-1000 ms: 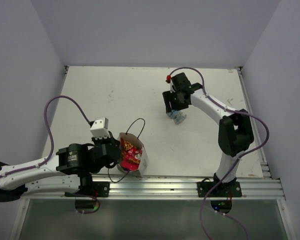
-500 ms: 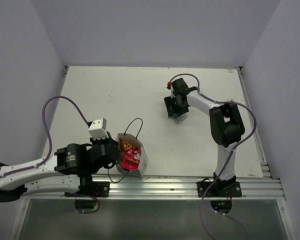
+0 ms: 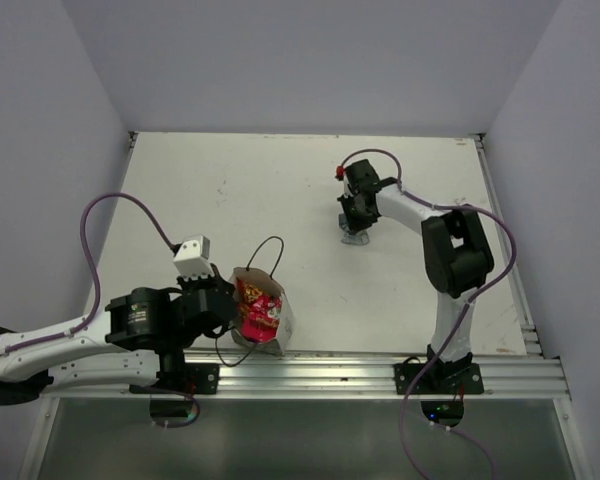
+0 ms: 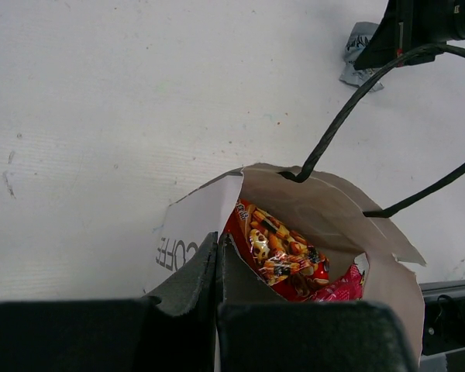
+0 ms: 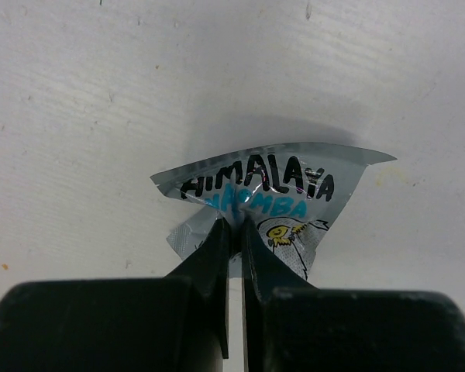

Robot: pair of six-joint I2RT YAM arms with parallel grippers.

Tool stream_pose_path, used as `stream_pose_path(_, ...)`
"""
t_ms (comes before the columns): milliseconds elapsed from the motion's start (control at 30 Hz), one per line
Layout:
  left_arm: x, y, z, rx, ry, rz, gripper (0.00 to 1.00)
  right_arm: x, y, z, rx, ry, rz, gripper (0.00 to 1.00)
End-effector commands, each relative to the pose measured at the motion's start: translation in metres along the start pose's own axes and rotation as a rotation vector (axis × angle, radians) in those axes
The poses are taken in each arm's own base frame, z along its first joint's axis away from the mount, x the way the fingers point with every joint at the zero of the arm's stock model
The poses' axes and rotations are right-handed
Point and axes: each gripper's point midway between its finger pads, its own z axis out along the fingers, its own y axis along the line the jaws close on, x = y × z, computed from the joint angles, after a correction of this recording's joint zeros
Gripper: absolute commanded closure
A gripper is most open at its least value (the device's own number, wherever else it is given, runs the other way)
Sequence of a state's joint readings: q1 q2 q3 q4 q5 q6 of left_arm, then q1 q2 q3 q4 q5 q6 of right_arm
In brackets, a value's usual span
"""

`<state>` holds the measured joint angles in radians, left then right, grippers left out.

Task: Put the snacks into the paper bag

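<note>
One silvery packet [image 5: 283, 194] (lettering wrist-view only)

The left gripper [image 4: 218, 242] is clamped on the bag [image 4: 192, 229] rim. A red packet [image 4: 277, 249] sits inside the bag, and a silver packet [image 4: 359, 53] lies well beyond it.

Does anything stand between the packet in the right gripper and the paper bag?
Nothing visible: bare table lies between the Himalaya packet in the right gripper and the paper bag. Only its black cord handle rises from the rim.
</note>
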<state>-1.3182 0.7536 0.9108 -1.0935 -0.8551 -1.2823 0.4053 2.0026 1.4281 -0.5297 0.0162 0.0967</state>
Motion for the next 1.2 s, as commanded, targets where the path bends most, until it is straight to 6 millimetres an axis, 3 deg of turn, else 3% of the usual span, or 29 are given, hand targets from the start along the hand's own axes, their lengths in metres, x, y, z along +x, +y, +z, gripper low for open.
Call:
stream_pose_path(0, -0.013, -0.006, -0.005, 0.022, -0.035, -0.054, 1.0, -0.006, 0.014, -0.037, -0.064, -0.054, 0.014, 1.0)
stream_pose_path(33, -0.013, -0.007, -0.004, 0.024, -0.035, -0.053, 1.0, -0.023, 0.023, -0.069, -0.098, -0.133, 0.016, 1.0)
stream_pose_path(100, -0.012, -0.009, -0.004, 0.031, -0.036, -0.055, 1.0, -0.033, 0.051, -0.106, -0.186, -0.188, -0.017, 1.0)
stream_pose_path(133, -0.012, -0.01, -0.003, 0.032, -0.037, -0.05, 1.0, -0.042, 0.064, -0.139, -0.23, -0.251, -0.033, 1.0)
stream_pose_path(200, -0.011, -0.012, -0.002, 0.038, -0.039, -0.052, 1.0, -0.039, 0.107, -0.182, -0.325, -0.279, -0.113, 1.0)
stream_pose_path(233, -0.011, -0.012, -0.001, 0.036, -0.037, -0.045, 1.0, -0.036, 0.123, -0.204, -0.365, -0.295, -0.148, 1.0)
stream_pose_path(267, -0.011, -0.013, -0.001, 0.037, -0.037, -0.045, 1.0, -0.027, 0.151, -0.23, -0.429, -0.291, -0.203, 1.0)
stream_pose_path(367, -0.01, -0.015, 0.0, 0.038, -0.036, -0.043, 1.0, -0.002, 0.204, -0.28, -0.6, -0.279, -0.258, 1.0)
stream_pose_path(467, -0.01, -0.016, 0.0, 0.043, -0.035, -0.045, 1.0, 0.028, 0.243, -0.312, -0.708, -0.234, -0.311, 1.0)
stream_pose_path(567, -0.01, -0.018, 0.0, 0.046, -0.036, -0.047, 1.0, 0.056, 0.269, -0.325, -0.761, -0.19, -0.362, 1.0)
stream_pose_path(800, -0.01, -0.023, 0.001, 0.055, -0.04, -0.035, 1.0, 0.11, 0.313, -0.327, -0.812, -0.076, -0.473, 1.0)
stream_pose_path(933, -0.01, -0.025, 0.002, 0.059, -0.036, -0.034, 1.0, 0.126, 0.315, -0.314, -0.784, -0.033, -0.505, 1.0)
stream_pose_path(1167, -0.012, -0.025, 0.001, 0.062, -0.042, -0.04, 1.0, 0.116, 0.3, -0.29, -0.63, -0.061, -0.543, 1.0)
